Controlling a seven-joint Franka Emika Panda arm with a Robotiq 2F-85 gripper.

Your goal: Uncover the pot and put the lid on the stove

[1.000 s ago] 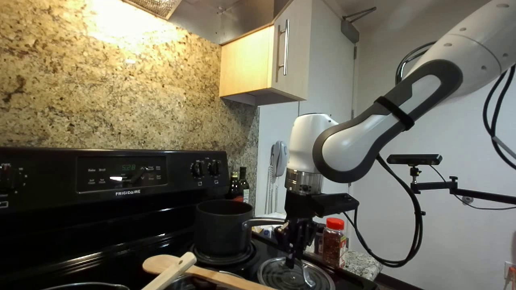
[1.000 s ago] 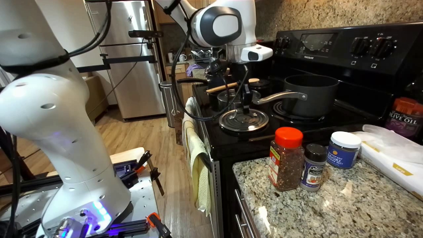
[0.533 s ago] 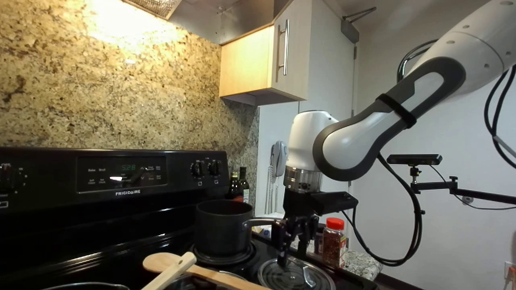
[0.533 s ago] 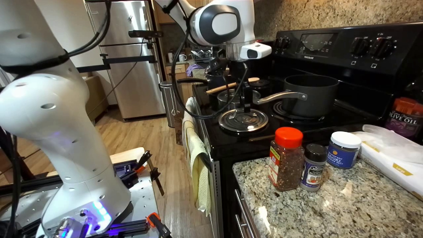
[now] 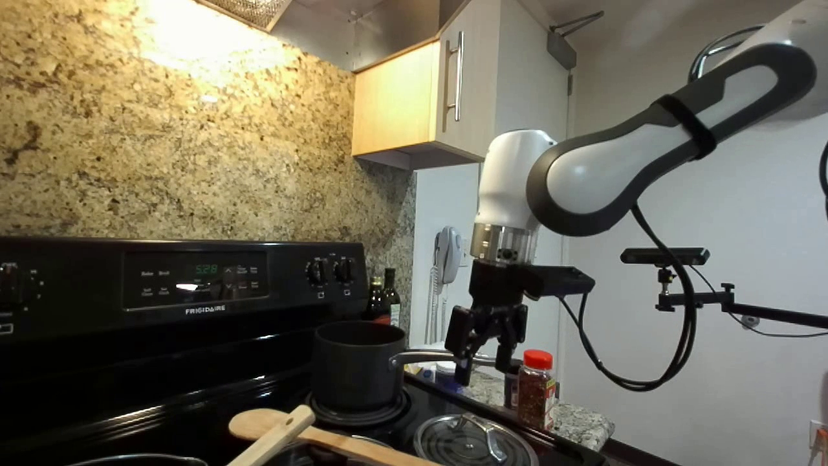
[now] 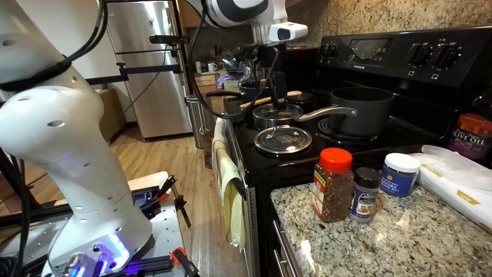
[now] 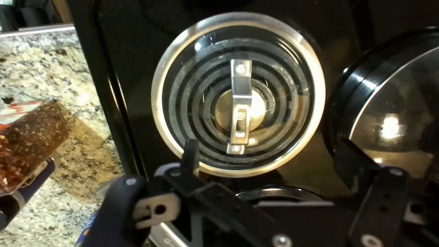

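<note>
I have my black two-fingered claw (image 5: 484,370) spread wide, gripping nothing, above the round, steel-rimmed glass lid (image 7: 239,94) on the black electric stove (image 6: 396,73). Nearby, the dark-grey, straight-sided metal pot (image 6: 361,113) stands uncovered on a coil burner (image 6: 324,127).

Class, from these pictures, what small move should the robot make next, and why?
Probably lift the open, empty hand straight up, away from the lid, which already rests on the stove; the pot stands uncovered, so the task looks done.
</note>
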